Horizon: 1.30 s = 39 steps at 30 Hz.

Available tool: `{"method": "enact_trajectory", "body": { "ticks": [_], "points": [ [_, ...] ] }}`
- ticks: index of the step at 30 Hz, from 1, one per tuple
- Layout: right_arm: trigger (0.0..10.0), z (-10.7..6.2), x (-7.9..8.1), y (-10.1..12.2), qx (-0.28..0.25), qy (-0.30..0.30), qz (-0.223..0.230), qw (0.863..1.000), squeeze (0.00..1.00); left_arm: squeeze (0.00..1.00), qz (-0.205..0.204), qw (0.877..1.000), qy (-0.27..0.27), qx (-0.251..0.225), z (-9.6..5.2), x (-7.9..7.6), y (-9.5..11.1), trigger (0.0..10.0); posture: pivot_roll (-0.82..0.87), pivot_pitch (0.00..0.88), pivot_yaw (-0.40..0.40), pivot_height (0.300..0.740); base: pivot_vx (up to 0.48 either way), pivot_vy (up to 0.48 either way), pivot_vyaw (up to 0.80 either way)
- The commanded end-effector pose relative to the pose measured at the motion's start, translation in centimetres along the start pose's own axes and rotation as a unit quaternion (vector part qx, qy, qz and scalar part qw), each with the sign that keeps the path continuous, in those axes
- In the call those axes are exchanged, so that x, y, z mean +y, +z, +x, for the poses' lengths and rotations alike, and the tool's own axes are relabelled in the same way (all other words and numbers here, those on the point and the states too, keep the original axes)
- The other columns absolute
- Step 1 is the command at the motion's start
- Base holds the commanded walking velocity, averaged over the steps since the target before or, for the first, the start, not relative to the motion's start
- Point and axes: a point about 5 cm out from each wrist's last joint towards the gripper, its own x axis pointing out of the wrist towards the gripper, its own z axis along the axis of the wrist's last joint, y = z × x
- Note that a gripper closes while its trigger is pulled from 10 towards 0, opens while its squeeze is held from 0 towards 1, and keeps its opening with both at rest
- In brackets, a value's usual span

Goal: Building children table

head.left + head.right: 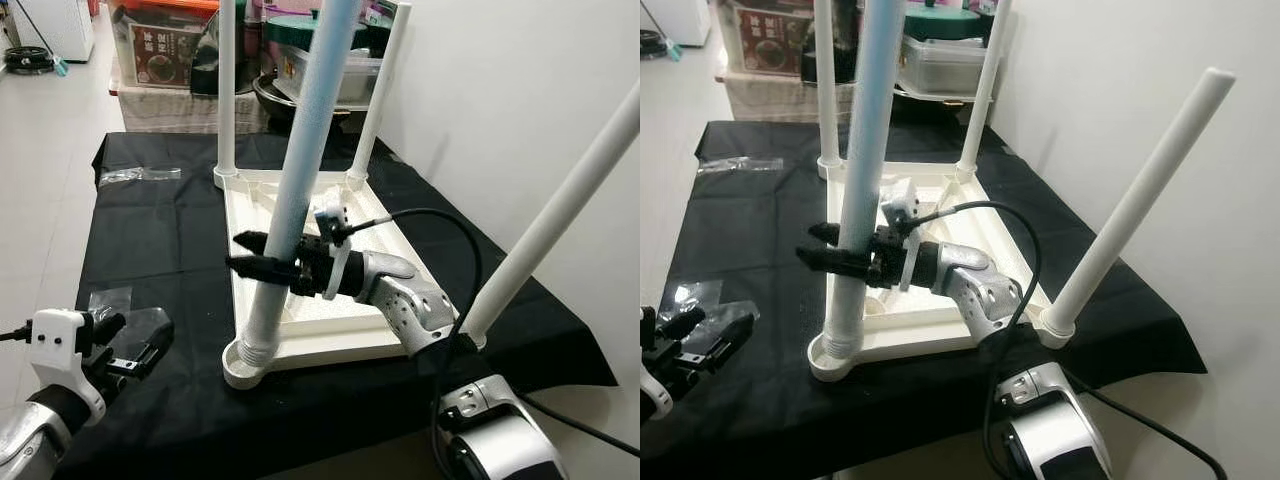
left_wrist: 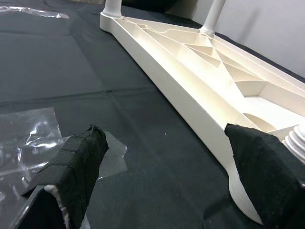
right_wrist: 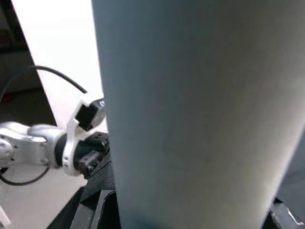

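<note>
Tabletop [image 1: 330, 330] lies upside down on the black cloth [image 1: 160, 230] with 4 legs up, the right gripper [image 1: 262, 257] pinching the near-left leg [image 1: 300, 170] low between its fingers, while the left gripper [image 1: 128, 348] hovers spread over plastic wrap [image 1: 110, 298] beside it.

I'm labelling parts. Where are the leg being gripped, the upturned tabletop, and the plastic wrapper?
leg [image 1: 300, 150], left eye view, mid-shaft.
tabletop [image 1: 330, 345], left eye view, near rim.
plastic wrapper [image 1: 140, 174], left eye view, its middle.
</note>
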Motion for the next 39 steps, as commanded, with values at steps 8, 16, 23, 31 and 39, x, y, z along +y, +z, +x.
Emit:
{"method": "enact_trajectory", "body": {
  "ticks": [8,16,23,31,39],
  "points": [
    [0.0,1.0,0.6,-1.1,0.042,0.054,-0.06,0.996,0.0,0.0,-0.003,1.0,-0.012,0.004,0.0,-0.6,-0.1,10.0,0.15,0.0,-0.147,0.74,0.0,0.0,0.0],
    [0.0,1.4,0.9,-1.5,0.05,0.071,-0.073,0.994,0.0,0.0,-0.003,1.0,-0.012,0.003,-0.1,-0.5,-0.1,10.0,0.16,0.0,-0.149,0.74,0.0,0.0,0.0],
    [0.0,1.6,0.9,-1.5,0.062,0.09,-0.088,0.99,0.0,0.0,-0.005,1.0,-0.012,0.002,0.0,-0.7,-0.2,10.0,0.15,0.0,-0.158,0.74,0.0,0.0,0.0],
    [0.0,2.2,1.7,-2.5,0.089,0.112,-0.118,0.983,0.0,0.0,-0.008,1.0,-0.011,0.002,-0.1,-0.8,-0.4,10.0,0.15,0.0,-0.158,0.74,0.0,0.0,0.0],
    [0.0,2.4,1.8,-3.7,0.109,0.113,-0.115,0.981,0.0,0.0,-0.009,1.0,-0.016,0.002,0.2,-1.0,-0.4,10.0,0.14,0.0,-0.158,0.74,0.0,0.0,0.0]
  ]
}}
